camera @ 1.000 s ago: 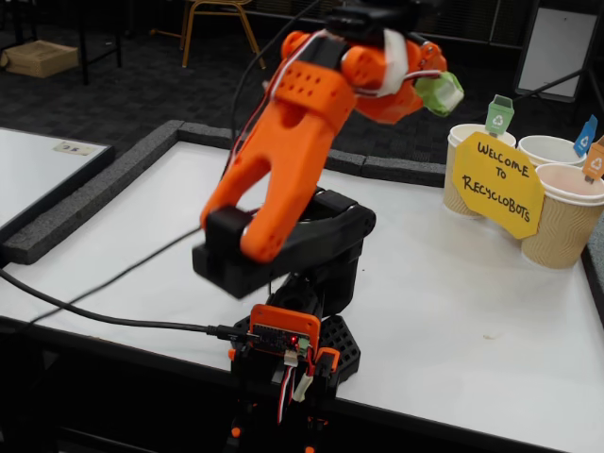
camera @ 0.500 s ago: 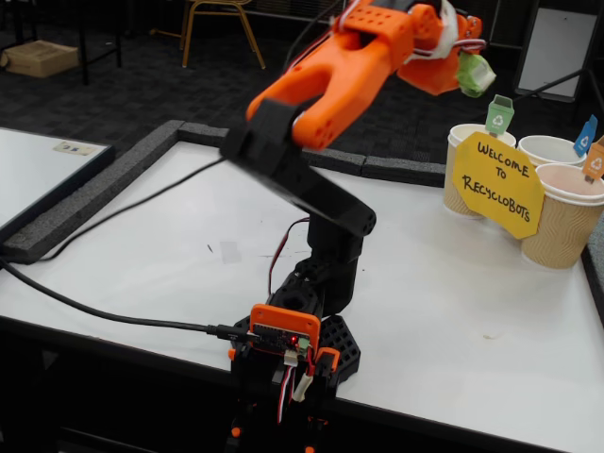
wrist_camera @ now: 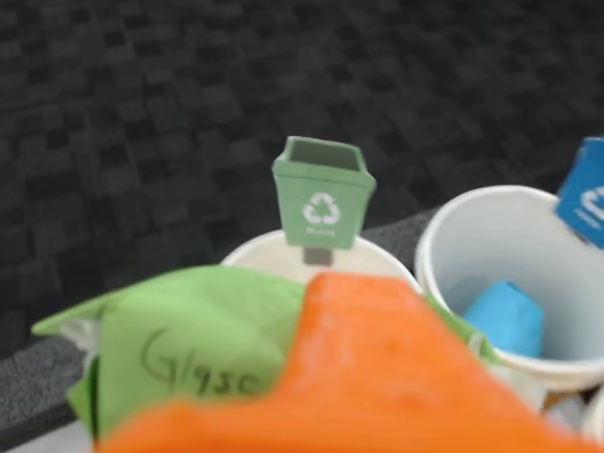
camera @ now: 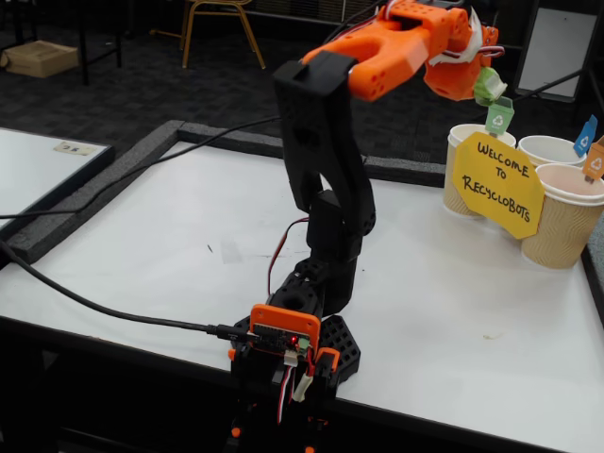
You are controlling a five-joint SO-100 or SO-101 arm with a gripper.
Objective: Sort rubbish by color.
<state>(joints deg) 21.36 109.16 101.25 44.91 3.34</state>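
Blue lump (wrist_camera: 505, 316) lies inside the white cup (wrist_camera: 444, 245)

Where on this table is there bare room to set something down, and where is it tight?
In the fixed view, bare tabletop lies open between the foam border and the arm's base, and again between the base and the cups. The far right corner is crowded: three cups, their tags and the yellow sign, with the gripper holding the green lump overhead.
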